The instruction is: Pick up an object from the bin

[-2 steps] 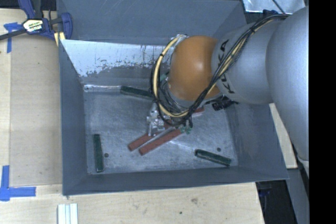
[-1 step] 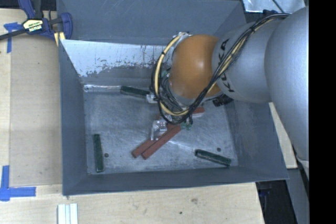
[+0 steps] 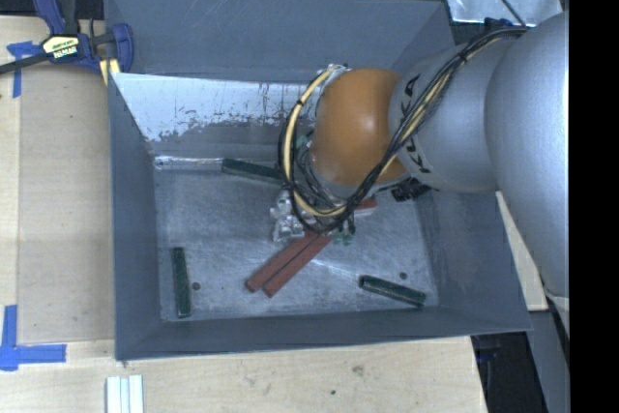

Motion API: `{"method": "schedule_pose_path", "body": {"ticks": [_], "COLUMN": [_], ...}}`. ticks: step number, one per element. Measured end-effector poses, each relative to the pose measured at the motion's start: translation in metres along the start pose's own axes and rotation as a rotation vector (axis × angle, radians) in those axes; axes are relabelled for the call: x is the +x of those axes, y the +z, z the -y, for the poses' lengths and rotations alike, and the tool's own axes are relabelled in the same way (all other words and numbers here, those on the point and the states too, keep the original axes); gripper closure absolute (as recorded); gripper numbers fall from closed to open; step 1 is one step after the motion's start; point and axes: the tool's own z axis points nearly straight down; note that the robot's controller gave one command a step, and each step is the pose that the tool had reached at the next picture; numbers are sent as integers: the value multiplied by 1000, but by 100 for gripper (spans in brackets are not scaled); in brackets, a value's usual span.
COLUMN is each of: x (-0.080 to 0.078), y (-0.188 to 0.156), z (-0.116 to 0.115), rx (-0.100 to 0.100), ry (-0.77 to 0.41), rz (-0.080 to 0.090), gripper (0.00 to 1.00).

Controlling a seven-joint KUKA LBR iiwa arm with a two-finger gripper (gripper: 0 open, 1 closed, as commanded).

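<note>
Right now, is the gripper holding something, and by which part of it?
It cannot be told. The gripper is down at the upper end of two red-brown sticks in the middle of the bin, but no hold is visible.

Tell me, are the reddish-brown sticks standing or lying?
Lying down: both reddish-brown sticks rest flat on the bin floor, side by side.

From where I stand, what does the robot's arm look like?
The arm is a thick, rounded silver-grey tube with dark lettering. Its wrist wears a smooth, domed orange cover. Black and yellowish cables run along the arm and loop round the cover. Below it sits a small silvery metal gripper.
</note>
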Motion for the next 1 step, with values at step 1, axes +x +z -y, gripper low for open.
{"method": "schedule_pose_path", "body": {"ticks": [1], "x": [1], "y": [2], "z": [3], "rx": [5], "ry": [2], "rz": [-3], "gripper": [0]}}
